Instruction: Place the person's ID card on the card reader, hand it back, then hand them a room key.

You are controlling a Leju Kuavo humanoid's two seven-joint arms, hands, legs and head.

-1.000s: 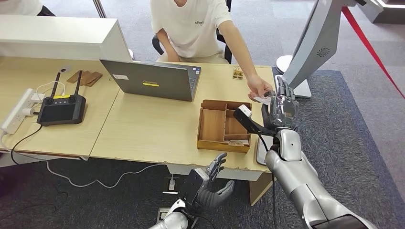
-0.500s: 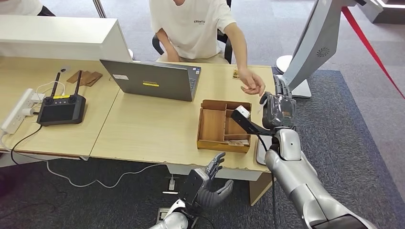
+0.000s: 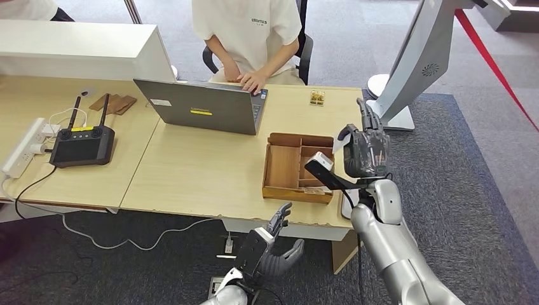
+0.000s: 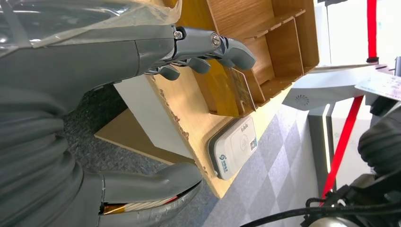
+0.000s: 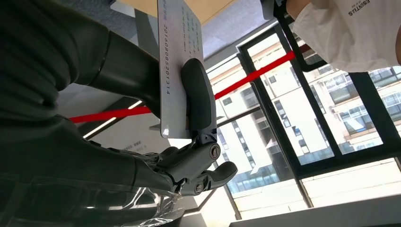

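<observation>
In the head view, the robot's right hand (image 3: 365, 149) is raised beside the table's right end, grasping a thin white ID card (image 3: 341, 139) at its thumb side, to the right of the wooden divided tray (image 3: 297, 167). The left hand (image 3: 274, 244) hangs below the light wooden table (image 3: 191, 171), fingers spread and holding nothing. The person in the white T-shirt (image 3: 245, 32) sits behind the grey laptop (image 3: 203, 106), a hand on its keyboard.

In the left wrist view, the small white card reader (image 4: 234, 153) lies flat at the table's edge, just beside the tray.

In the right wrist view, the card (image 5: 179, 61) is pinched upright between thumb and fingers (image 5: 198, 101), its printed number showing.

The step in hand looks to be bringing the card to the reader: the wrist should turn the card flat, lower it squarely onto the reader's face clear of the tray wall, and let go only once it rests there.
</observation>
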